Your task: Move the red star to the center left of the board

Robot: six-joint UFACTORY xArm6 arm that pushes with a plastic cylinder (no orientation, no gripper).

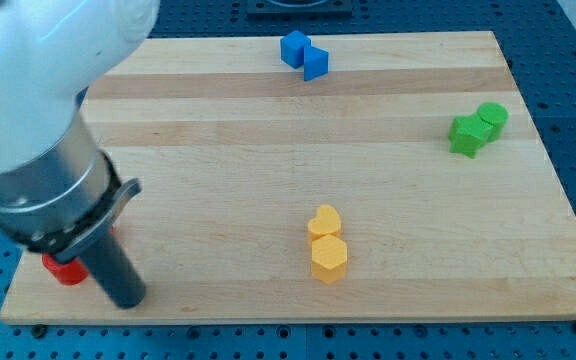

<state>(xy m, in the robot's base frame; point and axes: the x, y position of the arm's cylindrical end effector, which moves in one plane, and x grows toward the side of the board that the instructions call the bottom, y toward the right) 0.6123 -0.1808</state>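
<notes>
A red block [64,269] lies at the board's bottom left corner. The arm hides most of it, so I cannot make out its shape. A thin red sliver [113,232] shows just right of the arm's body; I cannot tell whether it is the same block. My tip [129,301] rests on the board just to the right of the red block and slightly below it, close to it. I cannot tell whether they touch.
Two blue blocks [293,47] [315,63] touch at the top centre. A green block [465,135] and a green cylinder [491,117] sit at the right edge. A yellow heart [324,221] and a yellow hexagon [329,258] touch at the bottom centre.
</notes>
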